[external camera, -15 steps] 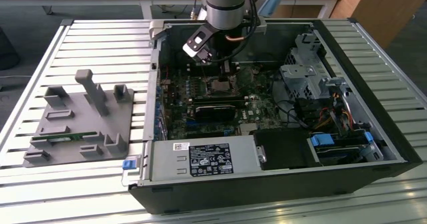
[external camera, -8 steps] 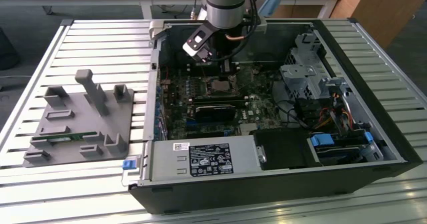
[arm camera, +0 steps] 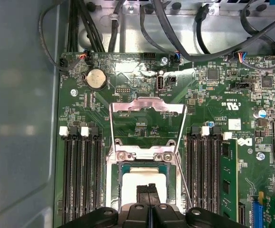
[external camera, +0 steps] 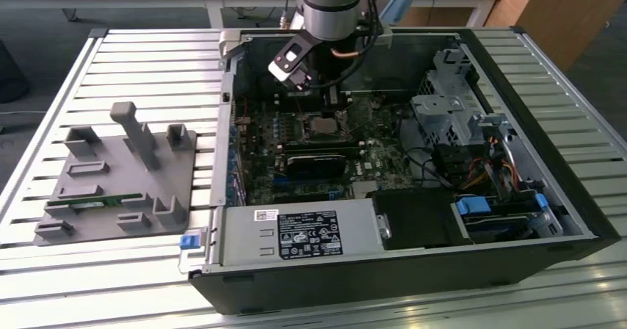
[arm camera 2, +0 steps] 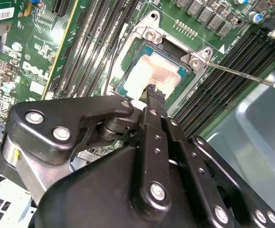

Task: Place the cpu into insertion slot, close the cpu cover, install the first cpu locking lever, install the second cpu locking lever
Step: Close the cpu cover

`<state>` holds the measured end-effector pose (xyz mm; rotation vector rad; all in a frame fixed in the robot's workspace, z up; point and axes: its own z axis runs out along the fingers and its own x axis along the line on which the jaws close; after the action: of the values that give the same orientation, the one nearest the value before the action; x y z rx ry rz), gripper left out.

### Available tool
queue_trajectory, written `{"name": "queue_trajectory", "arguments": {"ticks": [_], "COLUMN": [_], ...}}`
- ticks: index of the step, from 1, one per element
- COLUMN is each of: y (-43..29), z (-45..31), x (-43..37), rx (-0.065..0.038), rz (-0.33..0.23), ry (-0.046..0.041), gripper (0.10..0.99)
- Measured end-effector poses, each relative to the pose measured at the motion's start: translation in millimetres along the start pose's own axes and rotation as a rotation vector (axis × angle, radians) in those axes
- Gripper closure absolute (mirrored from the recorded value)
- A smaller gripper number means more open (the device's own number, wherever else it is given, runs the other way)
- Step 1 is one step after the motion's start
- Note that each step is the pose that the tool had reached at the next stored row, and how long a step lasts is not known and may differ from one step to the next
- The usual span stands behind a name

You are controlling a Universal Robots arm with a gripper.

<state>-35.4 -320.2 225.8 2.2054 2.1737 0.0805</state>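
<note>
Second wrist view puts the gripper (arm camera 2: 151, 89) in the middle. We see its two black, bolted fingers (arm camera 2: 152, 118) pressed together, with nothing pinched between them. Their narrow tips hang right over the cpu (arm camera 2: 161, 71); whether they touch it we cannot tell. The cpu lies flat in the slot (arm camera 2: 128, 58) under the tips, its dull silver top catching a pale glare, bordered by a teal edge and the slot's bright metal rim. In the first wrist view the cover (arm camera: 146, 105), a thin silver frame with a cut-out middle, stands open just beyond the tips, and the green board (arm camera: 213, 95) shows through it. A slim steel lever (arm camera 2: 237, 73) juts away from the slot's corner beside the tips.
</note>
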Motion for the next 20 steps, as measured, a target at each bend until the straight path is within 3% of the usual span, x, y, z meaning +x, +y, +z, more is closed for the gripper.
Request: {"name": "queue_trajectory", "arguments": {"ticks": [20], "y": [0.6], "z": [-7.7], "x": [0.0], "rx": [0.0], "rz": [0.0], "ry": [0.0], "gripper": [0.98]}}
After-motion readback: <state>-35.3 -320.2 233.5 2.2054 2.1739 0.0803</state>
